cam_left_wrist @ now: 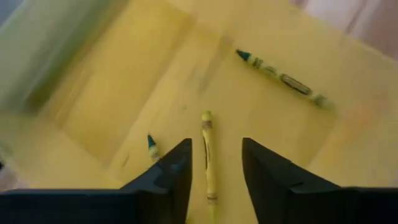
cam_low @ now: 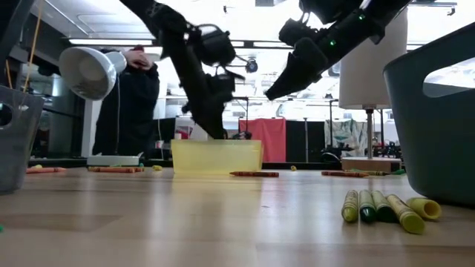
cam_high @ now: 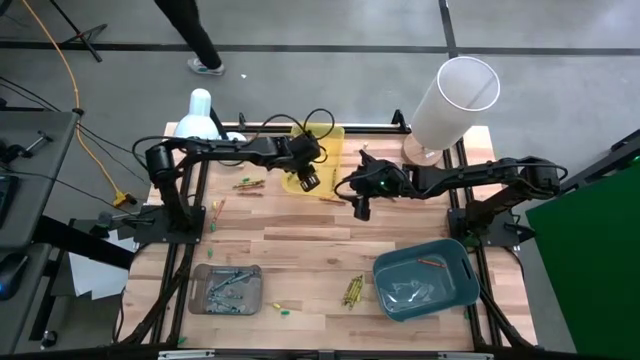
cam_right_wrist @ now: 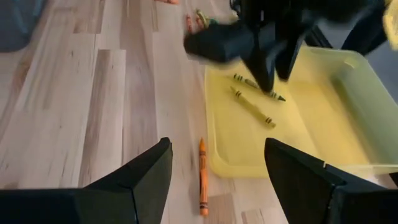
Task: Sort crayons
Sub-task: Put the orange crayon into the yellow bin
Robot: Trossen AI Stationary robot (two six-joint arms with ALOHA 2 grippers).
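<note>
The yellow tray (cam_high: 318, 150) stands at the table's far middle. On its floor lie a yellow crayon (cam_left_wrist: 208, 155), a second yellow-green crayon (cam_left_wrist: 285, 79) and a third crayon, partly hidden by my left gripper. My left gripper (cam_left_wrist: 216, 143) hangs partly open at about the height of the tray's rim, pointing steeply down, its fingers on either side of the yellow crayon without touching it. My right gripper (cam_right_wrist: 217, 143) is open above the table just right of the tray's near corner. An orange crayon (cam_right_wrist: 203, 177) lies on the wood below it, against the tray's near wall.
A grey tray (cam_high: 228, 288) sits near the front left and a teal tray (cam_high: 425, 280) near the front right. Several yellow and green crayons (cam_high: 352, 290) lie between them, and more crayons (cam_high: 248, 184) lie left of the yellow tray. A white lamp (cam_high: 200, 110) and a white cylinder (cam_high: 455, 95) stand at the far edge.
</note>
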